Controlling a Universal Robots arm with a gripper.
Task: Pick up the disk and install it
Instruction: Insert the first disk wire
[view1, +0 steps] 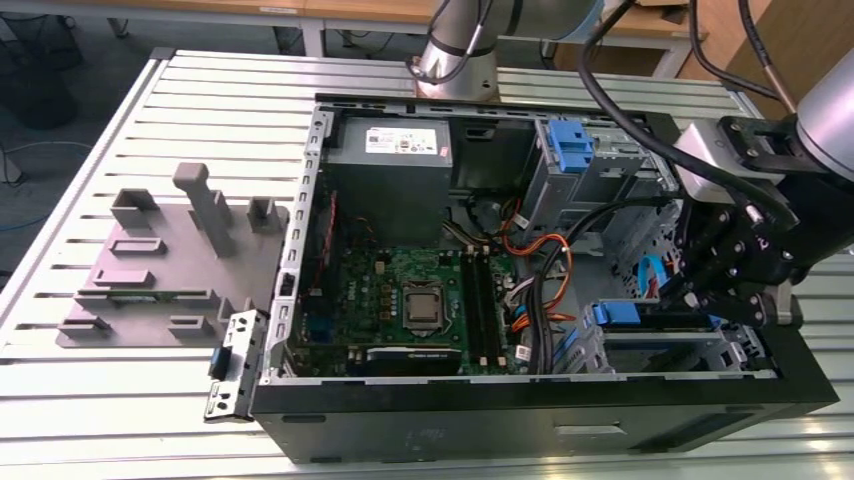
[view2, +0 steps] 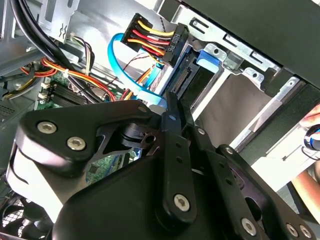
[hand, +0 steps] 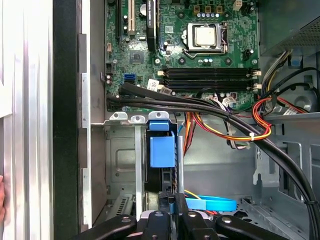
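In the exterior view the black tool (view1: 727, 290) hangs over the corner of the open computer case (view1: 534, 420) nearest the exterior view's right, directly above a steel drive cage (view1: 667, 345). The case lies on its side on a slatted aluminium table (view1: 174, 90), with a grey moulded fixture tray (view1: 147, 270) well away from the tool.

The first wrist view looks straight ahead of the tool (hand: 172, 212): the disk (hand: 162, 165) stands on edge in the drive cage (hand: 120, 155), just beyond the fingertips, its blue plastic rail tab (hand: 162, 150) facing the camera. Its long axis runs along the tool's approach line, toward the motherboard (hand: 200, 50) and its bare processor (hand: 205, 36) farther out. Black cable bundles (hand: 210, 107) cross between cage and board. The fingers appear drawn close together either side of the disk's near edge, though I cannot tell whether they actually clamp it.

The second wrist view, from behind the tool's linkage (view2: 172, 150), adds what the others miss: a black power connector with red and yellow wires (view2: 160, 40) and a flat blue data cable (view2: 127, 65) just past the tool's tip.
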